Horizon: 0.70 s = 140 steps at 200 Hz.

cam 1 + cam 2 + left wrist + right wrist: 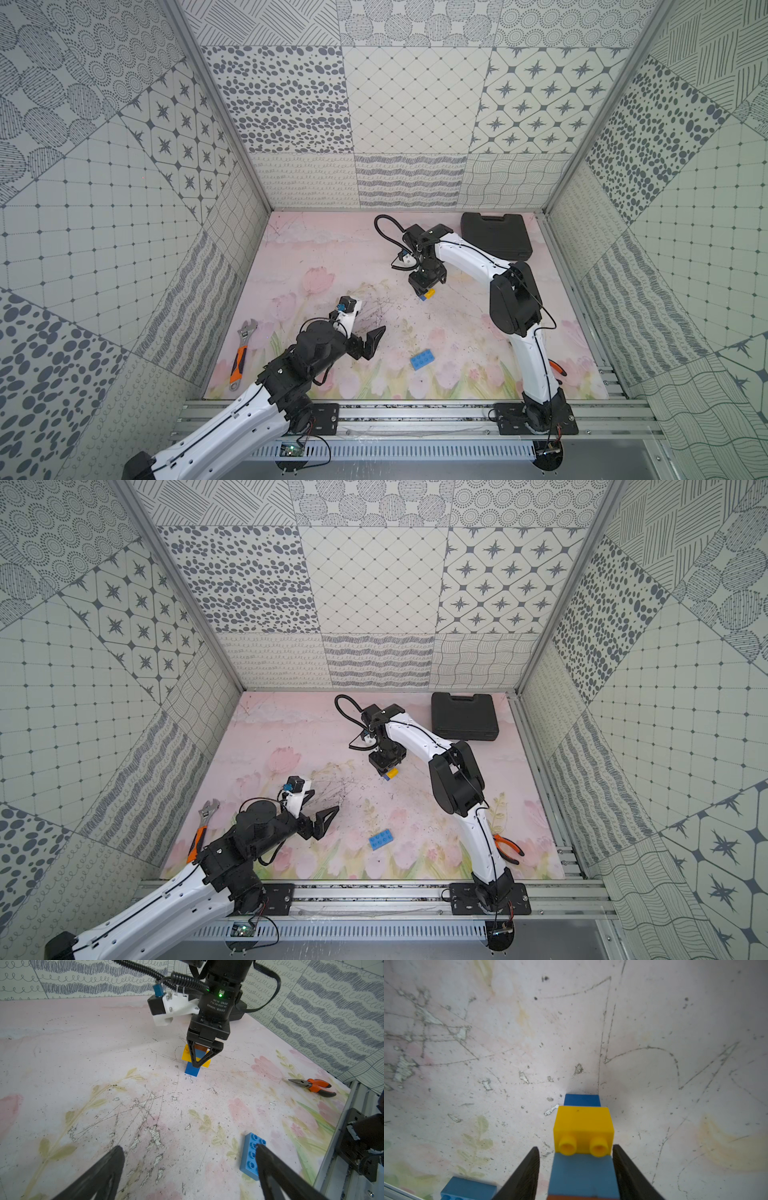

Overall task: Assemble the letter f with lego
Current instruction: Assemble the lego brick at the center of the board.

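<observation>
A short lego column [196, 1059] stands on the mat: blue square brick [582, 1099] at the bottom, long yellow brick [582, 1126] above it, another blue square brick [583, 1174], and a brown one [571, 1197] on top. It shows in both top views [429, 293] [391, 773]. My right gripper [576, 1147] reaches down over it, open, with a gap beside the upper blue brick. The long blue brick [423, 360] [250, 1153] lies loose on the mat. My left gripper [188, 1147] [374, 338] hovers open next to it, holding nothing.
An orange-handled wrench [243, 353] lies by the left wall. Orange-handled pliers [509, 848] [313, 1086] lie near the right arm's base. A black case [494, 235] sits at the back right. Metal rails [415, 415] run along the front edge.
</observation>
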### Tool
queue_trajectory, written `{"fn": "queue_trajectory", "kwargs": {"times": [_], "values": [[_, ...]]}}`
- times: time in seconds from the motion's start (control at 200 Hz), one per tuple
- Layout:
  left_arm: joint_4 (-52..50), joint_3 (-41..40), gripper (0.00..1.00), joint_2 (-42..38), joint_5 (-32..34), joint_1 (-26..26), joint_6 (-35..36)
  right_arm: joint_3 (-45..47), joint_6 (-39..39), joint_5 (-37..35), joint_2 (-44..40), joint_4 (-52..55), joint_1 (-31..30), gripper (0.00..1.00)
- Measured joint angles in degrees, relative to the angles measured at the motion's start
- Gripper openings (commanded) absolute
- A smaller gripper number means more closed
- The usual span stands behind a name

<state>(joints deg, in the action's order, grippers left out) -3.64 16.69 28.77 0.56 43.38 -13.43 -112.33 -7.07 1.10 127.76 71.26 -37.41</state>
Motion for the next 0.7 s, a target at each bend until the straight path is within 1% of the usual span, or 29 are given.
{"fn": "queue_trajectory", "kwargs": {"times": [0.26, 0.48, 0.56, 0.7], "values": [[0.0, 0.0, 0.99, 0.0, 0.0, 0.0, 0.0, 0.9, 0.5, -2.3, -4.2, -2.5, 0.2, 0.67], [0.0, 0.0, 0.99, 0.1, 0.0, 0.0, 0.0, 2.8, 1.1, -4.8, -11.2, -4.5, 0.4, 0.67], [0.0, 0.0, 0.99, 0.2, 0.0, 0.0, -0.1, 5.7, 1.5, -5.1, -15.1, -5.8, 0.4, 0.67], [0.0, 0.0, 0.99, 0.5, 0.1, 0.0, -0.2, 16.3, 2.7, -4.8, -26.1, -9.0, -0.3, 0.68]]}}
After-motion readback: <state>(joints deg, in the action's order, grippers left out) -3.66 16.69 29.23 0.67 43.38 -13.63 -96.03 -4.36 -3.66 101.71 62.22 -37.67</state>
